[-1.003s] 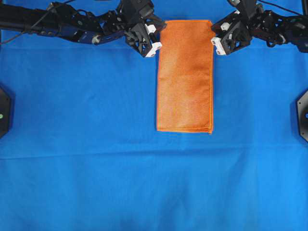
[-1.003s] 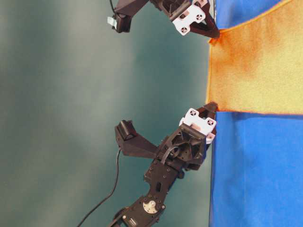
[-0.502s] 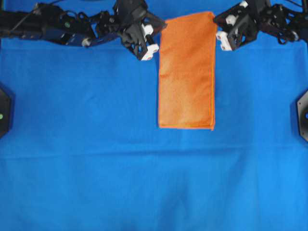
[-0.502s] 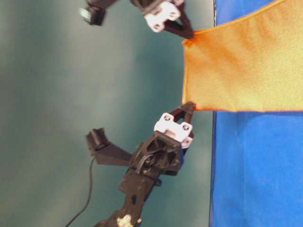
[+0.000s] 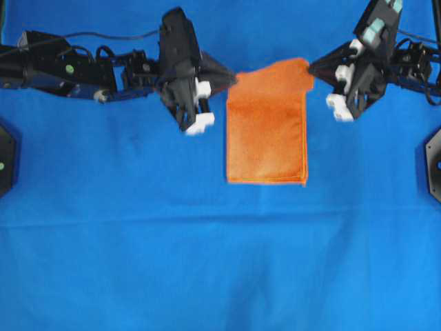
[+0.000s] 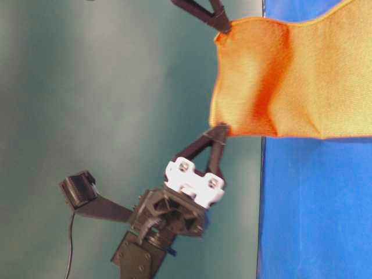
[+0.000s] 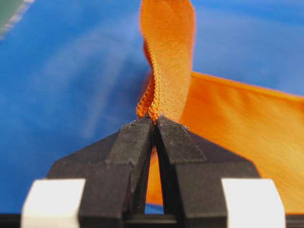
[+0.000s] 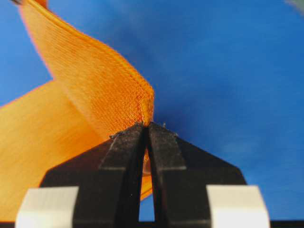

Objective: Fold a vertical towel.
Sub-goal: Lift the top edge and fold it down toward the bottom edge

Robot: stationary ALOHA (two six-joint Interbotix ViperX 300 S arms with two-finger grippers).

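Towel (image 5: 267, 131): far end lifted off the blue tabletop (image 5: 138, 241), near end lying flat. I see left claw (image 5: 231, 77) and right claw (image 5: 311, 67) each pinched tight on a raised corner.

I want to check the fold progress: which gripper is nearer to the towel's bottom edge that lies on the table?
Neither clearly: the left gripper pinches the orange towel at its raised left corner, the right gripper at the right corner, both similarly far from that edge.

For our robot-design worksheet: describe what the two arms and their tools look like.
Both arms are black, jointed metal with thin black cables running along them. Each tool, left and right, has two tapering black fingers mounted on white blocks. The right arm carries a teal-marked part near its wrist.
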